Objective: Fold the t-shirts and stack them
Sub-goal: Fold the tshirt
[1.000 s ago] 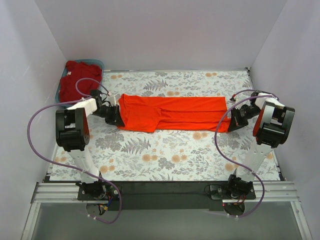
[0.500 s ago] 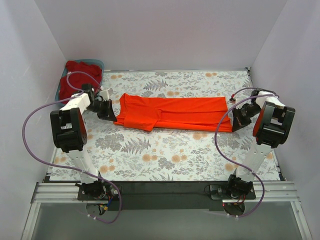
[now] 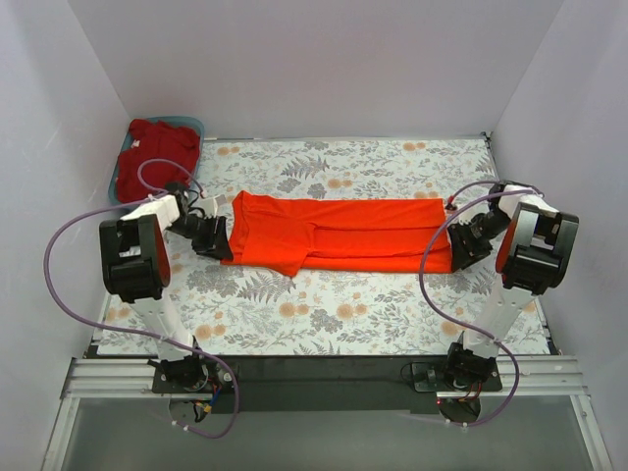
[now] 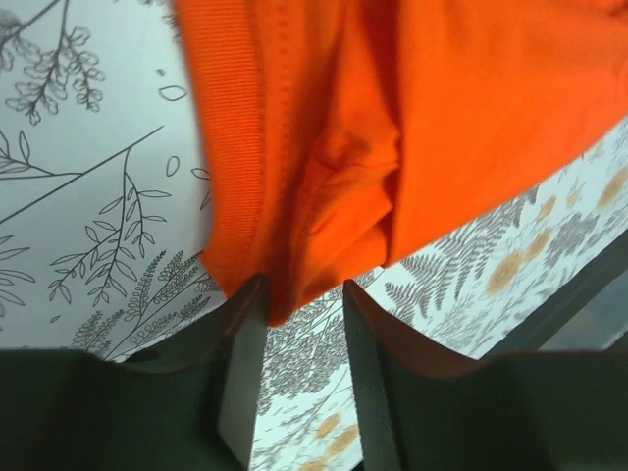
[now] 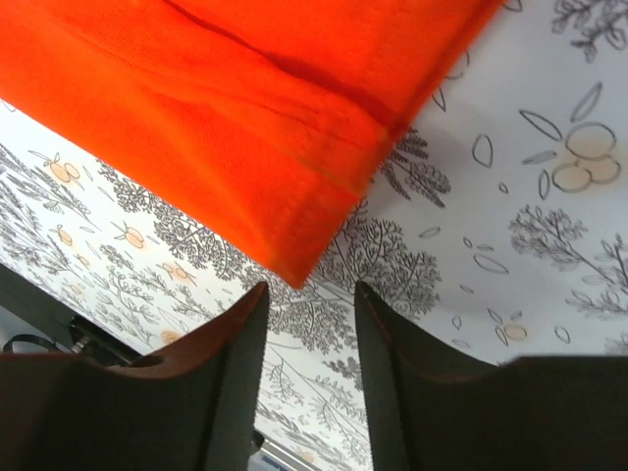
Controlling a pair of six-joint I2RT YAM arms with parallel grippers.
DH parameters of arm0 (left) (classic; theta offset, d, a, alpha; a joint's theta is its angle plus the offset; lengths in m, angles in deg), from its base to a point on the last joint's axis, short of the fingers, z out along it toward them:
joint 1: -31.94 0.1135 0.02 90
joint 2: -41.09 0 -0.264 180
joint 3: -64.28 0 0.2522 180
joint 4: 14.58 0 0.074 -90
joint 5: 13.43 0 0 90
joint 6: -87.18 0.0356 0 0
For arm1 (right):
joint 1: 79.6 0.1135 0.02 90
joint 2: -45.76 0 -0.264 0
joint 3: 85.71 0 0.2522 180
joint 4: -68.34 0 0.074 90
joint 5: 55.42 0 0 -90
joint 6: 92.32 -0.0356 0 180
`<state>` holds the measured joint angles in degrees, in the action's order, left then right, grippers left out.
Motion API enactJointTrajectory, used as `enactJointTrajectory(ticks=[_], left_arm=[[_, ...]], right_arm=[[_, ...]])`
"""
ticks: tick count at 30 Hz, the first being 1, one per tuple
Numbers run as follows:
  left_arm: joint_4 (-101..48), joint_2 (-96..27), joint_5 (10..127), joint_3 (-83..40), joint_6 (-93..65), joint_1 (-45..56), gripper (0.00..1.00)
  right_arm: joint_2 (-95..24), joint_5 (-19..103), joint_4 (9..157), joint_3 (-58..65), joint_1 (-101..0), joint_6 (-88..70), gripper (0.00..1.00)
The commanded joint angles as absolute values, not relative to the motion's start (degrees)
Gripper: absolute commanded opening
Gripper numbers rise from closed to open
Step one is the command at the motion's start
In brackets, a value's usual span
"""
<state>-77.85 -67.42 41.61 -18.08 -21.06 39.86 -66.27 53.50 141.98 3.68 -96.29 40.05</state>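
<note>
A bright orange-red t-shirt lies folded into a long band across the middle of the table. The left gripper sits at its left end, jaws open, with the collar-end corner of the cloth just past the fingertips and touching the left finger. At the right end the right gripper is open too; the shirt's corner lies free on the table just ahead of the gap. A darker crimson t-shirt is bunched in the bin at the back left.
The blue plastic bin stands in the back left corner. White walls close in the floral tabletop on three sides. A black rail with both arm bases runs along the near edge.
Both grippers went from shut on the shirt's ends to open, letting the cloth drop. The shirt shifted slightly toward the near edge and now lies flatter and straighter.
</note>
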Motion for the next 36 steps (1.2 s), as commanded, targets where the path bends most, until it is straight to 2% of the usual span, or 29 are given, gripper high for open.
enactJointTrajectory(ticks=[1,3,7,12,15,26,32,36], left_arm=[[-78.07,-59.56,37.65,-18.65,-19.17,40.9,0.4],[-78.78,-56.57,36.32,-19.53,-17.85,40.9,0.44],[-83.52,-52.08,33.87,-19.28,-13.2,40.73,0.46],[-82.06,-49.18,35.61,-12.69,-14.31,37.22,0.47],[-78.97,-50.66,36.67,-10.3,-16.96,35.72,0.47],[-70.44,-62.09,38.87,-13.12,-24.43,32.73,0.48],[-68.68,-62.97,39.14,-13.21,-24.96,30.45,0.5],[-70.86,-62.1,35.27,-13.91,-23.83,29.48,0.42]], right_arm=[[-62.35,53.3,143.44,4.59,-96.39,41.36,0.51],[-60.86,54.0,144.93,6.44,-96.48,41.18,0.53],[-57.78,55.76,146.79,8.38,-96.56,41.36,0.56],[-57.77,57.87,147.05,10.57,-95.43,40.13,0.52],[-58.74,59.1,146.96,10.4,-94.29,38.72,0.51],[-62.87,60.69,146.61,13.74,-92.87,36.7,0.5],[-62.96,59.98,146.7,13.57,-92.7,36.96,0.49],[-63.31,59.81,146.61,13.04,-92.52,37.31,0.49]])
